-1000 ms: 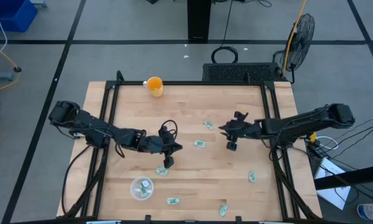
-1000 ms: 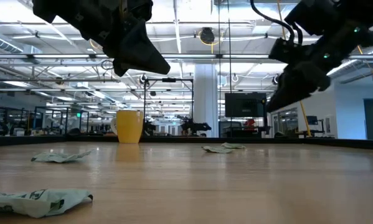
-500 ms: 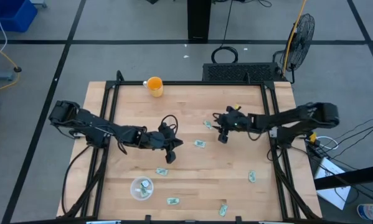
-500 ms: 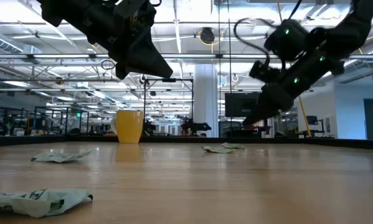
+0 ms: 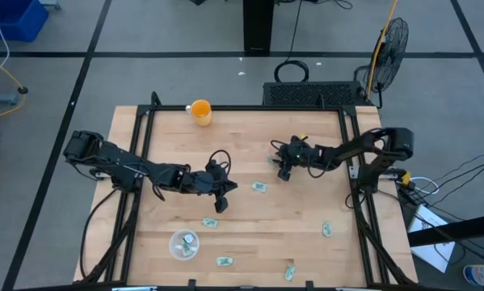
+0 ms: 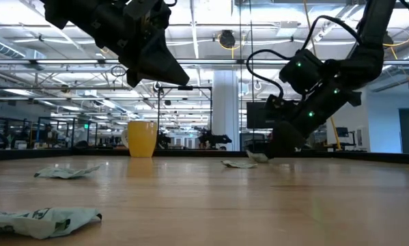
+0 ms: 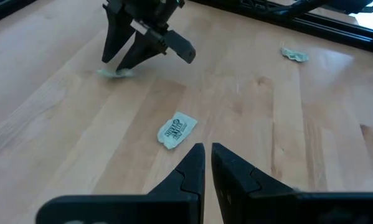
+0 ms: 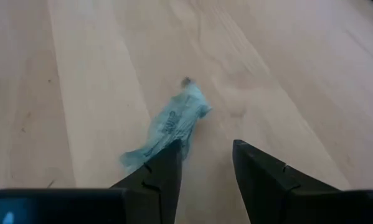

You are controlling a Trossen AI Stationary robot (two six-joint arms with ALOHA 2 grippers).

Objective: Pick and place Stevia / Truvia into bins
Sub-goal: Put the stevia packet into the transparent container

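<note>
sachet (image 8: 167,127) touches open right end effector (image 8: 206,163).

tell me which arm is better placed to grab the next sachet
Right. Its hand is down at the table with open fingers beside a sachet. The left hand is raised and shut, hanging above the table between sachets.

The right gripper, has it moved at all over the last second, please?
Yes. In the high view the right gripper has shifted toward the yellow cup and come down at a sachet.
</note>
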